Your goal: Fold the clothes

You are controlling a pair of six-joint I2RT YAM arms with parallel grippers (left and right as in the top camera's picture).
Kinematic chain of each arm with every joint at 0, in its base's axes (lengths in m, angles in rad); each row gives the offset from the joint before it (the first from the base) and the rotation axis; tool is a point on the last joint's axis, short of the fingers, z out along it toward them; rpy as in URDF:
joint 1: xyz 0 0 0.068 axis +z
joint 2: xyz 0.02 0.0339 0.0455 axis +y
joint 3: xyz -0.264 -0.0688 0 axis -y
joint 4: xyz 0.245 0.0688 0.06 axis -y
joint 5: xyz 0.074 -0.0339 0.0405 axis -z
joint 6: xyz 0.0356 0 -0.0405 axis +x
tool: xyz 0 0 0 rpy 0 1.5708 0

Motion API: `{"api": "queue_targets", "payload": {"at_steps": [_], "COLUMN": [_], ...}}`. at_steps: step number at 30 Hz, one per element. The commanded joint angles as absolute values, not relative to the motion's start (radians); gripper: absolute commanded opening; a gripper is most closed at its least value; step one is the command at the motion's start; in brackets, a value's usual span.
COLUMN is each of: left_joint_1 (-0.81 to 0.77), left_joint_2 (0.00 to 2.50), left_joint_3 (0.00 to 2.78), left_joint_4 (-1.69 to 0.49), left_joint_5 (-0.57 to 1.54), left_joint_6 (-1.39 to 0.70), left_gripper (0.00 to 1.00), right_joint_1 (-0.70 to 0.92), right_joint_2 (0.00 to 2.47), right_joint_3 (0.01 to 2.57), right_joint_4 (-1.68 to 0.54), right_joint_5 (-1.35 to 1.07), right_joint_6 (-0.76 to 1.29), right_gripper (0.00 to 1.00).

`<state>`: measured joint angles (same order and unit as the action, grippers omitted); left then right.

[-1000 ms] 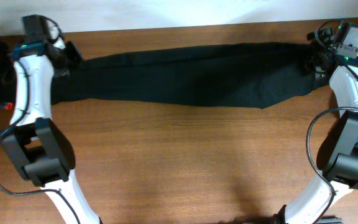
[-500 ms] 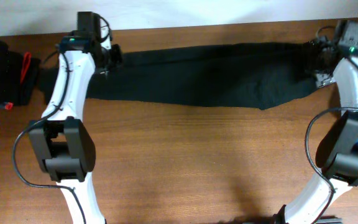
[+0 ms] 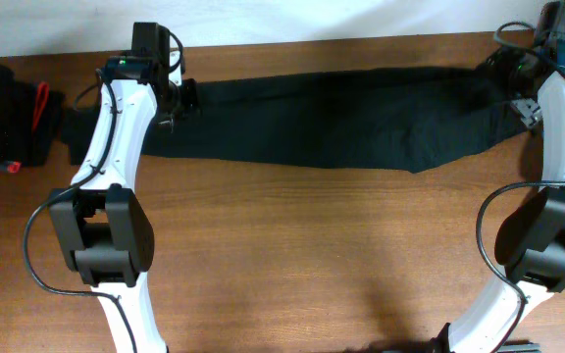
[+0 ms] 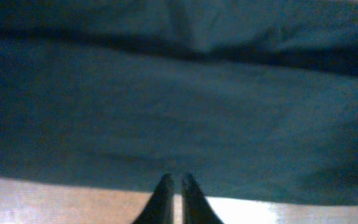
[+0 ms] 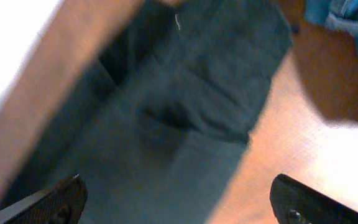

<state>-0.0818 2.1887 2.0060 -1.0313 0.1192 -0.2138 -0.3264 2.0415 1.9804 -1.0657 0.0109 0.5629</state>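
Observation:
The clothes in play are long black jeans (image 3: 322, 123) stretched left to right along the far side of the wooden table (image 3: 312, 255). My left gripper (image 3: 184, 98) hovers over their left part. In the left wrist view its fingertips (image 4: 174, 182) are shut with nothing between them, right at the near edge of the black fabric (image 4: 179, 106). My right gripper (image 3: 514, 90) is over the jeans' right end. In the right wrist view it (image 5: 182, 205) stands wide open above a pocket area (image 5: 185, 118), holding nothing.
A folded black pile (image 3: 3, 113) with a red strap lies at the table's far left. Blue denim (image 5: 347, 22) sits just beyond the jeans' right end. The table's back edge meets a white wall (image 3: 312, 20).
My left arm has swung right from the jeans' far left end to a spot further along the leg, and its jaws have closed. The right gripper shifted slightly toward the near side, staying open.

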Motion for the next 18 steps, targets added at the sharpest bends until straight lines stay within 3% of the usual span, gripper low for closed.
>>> {"api": "queue_targets", "payload": {"at_steps": [1,3,5,6,18], "left_joint_1": [-0.071,-0.069,-0.068,-0.068,-0.025], "left_joint_2": [2.205,2.205,2.205,2.205,2.205], "left_joint_3": [1.995,1.995,1.995,1.995,1.996], "left_joint_4": [-1.052,-1.058,-1.064,-1.068,-1.071], "left_joint_5": [0.111,0.111,0.11,0.11,0.108], "left_joint_6": [-0.204,-0.204,-0.204,-0.204,-0.204], "left_gripper": [0.0,0.0,0.0,0.0,0.0], "right_joint_1": [-0.321,-0.321,-0.321,-0.321,-0.307], "right_joint_2": [2.037,2.038,2.038,2.038,2.101], "right_joint_3": [1.996,1.996,1.996,1.996,1.996], "right_joint_4": [-1.128,-1.164,-1.167,-1.158,-1.031], "right_joint_5": [0.004,0.004,0.004,0.004,-0.008], "right_joint_6": [0.372,0.328,0.317,0.31,0.258], "right_gripper": [0.93,0.66,0.14,0.04,0.04]}}
